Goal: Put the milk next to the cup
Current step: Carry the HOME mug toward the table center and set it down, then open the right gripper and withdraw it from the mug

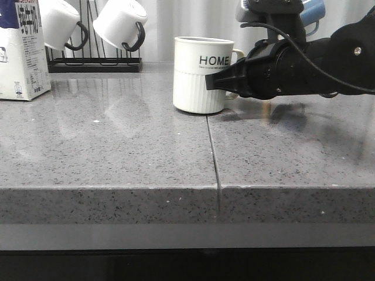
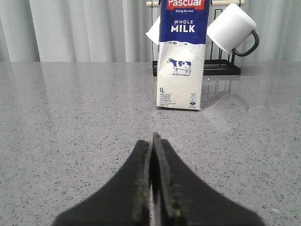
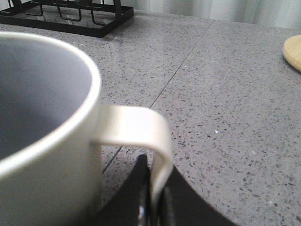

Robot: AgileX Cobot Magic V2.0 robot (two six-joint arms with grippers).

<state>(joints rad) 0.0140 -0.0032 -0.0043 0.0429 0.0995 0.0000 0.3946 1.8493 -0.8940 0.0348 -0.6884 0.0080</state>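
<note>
From the front, the cup point(image 1: 202, 74) stands upright on the grey bench point(image 1: 117, 152), close to the seam, "HOME" facing forward. The right end effector point(image 1: 212, 82) reaches in from the right, its tip at the cup's handle side. The milk point(image 1: 22, 50) stands upright at the far left edge of the view, well apart from the cup, with a rack point(image 1: 94, 63) of hanging white mugs point(image 1: 120, 22) behind and between them.

In the left wrist view, the left end effector point(image 2: 153, 141) hangs low over the bench with its fingers pressed together and nothing between them. The milk point(image 2: 181, 54) stands straight ahead of it, untouched, in front of the rack point(image 2: 221, 69).

In the right wrist view, the right end effector point(image 3: 153, 176) is closed on the cup's point(image 3: 47, 108) handle point(image 3: 146, 136), the lower part of the loop pinched between the fingers.

Judging from this, the task is barely begun: the milk has not been grasped and remains far from the cup. Left to do: opening the left fingers, taking the carton, carrying it over and setting it upright just beside the cup.
</note>
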